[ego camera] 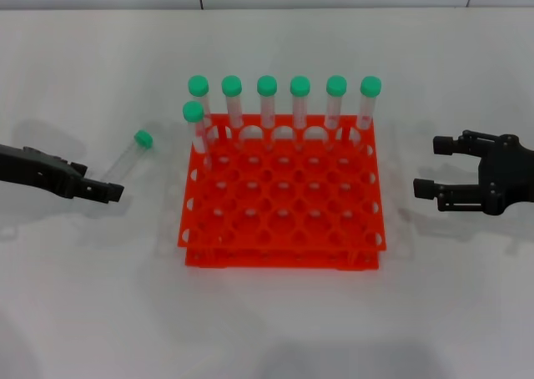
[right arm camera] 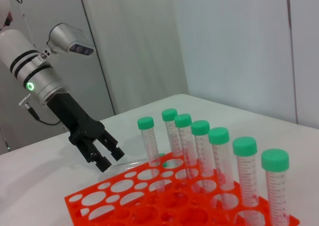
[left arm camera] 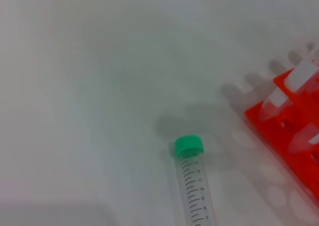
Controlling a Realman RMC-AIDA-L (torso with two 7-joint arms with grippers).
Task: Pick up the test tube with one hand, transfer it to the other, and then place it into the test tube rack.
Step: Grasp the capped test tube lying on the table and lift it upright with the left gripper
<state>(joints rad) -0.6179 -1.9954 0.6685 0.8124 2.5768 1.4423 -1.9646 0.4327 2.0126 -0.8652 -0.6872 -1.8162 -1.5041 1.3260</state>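
The test tube (ego camera: 129, 156) lies on the white tabletop (ego camera: 92, 295), left of the test tube rack (ego camera: 282, 197). The left pincer (ego camera: 107, 192) is at its lower end — prongs open around it, not lifting. The right pincer (ego camera: 430, 166) waits open, right of the rack, holding nothing.

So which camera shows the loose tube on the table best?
The left wrist view: the tube is close, its cap and scale marks plain. The head view shows it small beside the left claw; the right wrist view barely shows it.

Seven green-capped tubes (ego camera: 284, 103) are standing upright above the white table (ego camera: 267, 320), grey wall panels (right arm camera: 224, 47) rising behind.
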